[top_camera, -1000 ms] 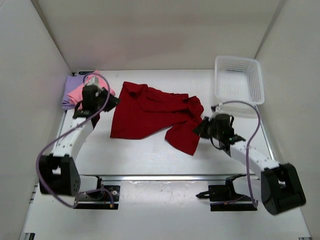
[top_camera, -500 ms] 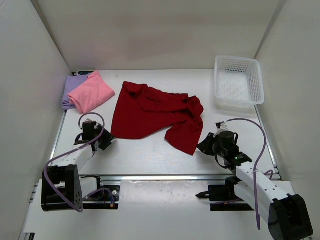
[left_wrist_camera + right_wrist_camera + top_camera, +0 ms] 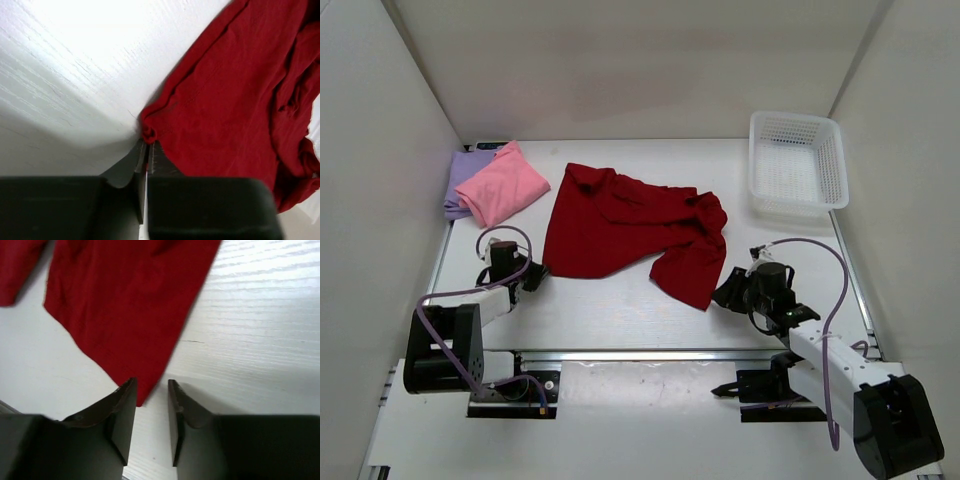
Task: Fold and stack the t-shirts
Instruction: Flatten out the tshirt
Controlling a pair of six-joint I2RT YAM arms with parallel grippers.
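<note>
The dark red t-shirt (image 3: 630, 235) lies spread and rumpled in the middle of the table. My left gripper (image 3: 535, 270) is at its near-left corner. In the left wrist view the jaws (image 3: 147, 142) are shut, with the bunched corner of the shirt (image 3: 235, 100) pinched at their tips. My right gripper (image 3: 723, 292) stands open at the shirt's near-right corner. In the right wrist view the pointed fabric tip (image 3: 125, 305) reaches in between the fingers (image 3: 151, 385). The pink t-shirt (image 3: 503, 187) lies folded on the lavender one (image 3: 460, 175) at the far left.
A white lattice basket (image 3: 796, 117) stands at the far right corner. White walls close in the table on the left, back and right. A metal rail runs along the near edge in front of the arm bases.
The left arm drew back from the pink shirt to the red shirt's near-left corner and shut there. The right gripper pulled back to the shirt's near-right tip and opened.
</note>
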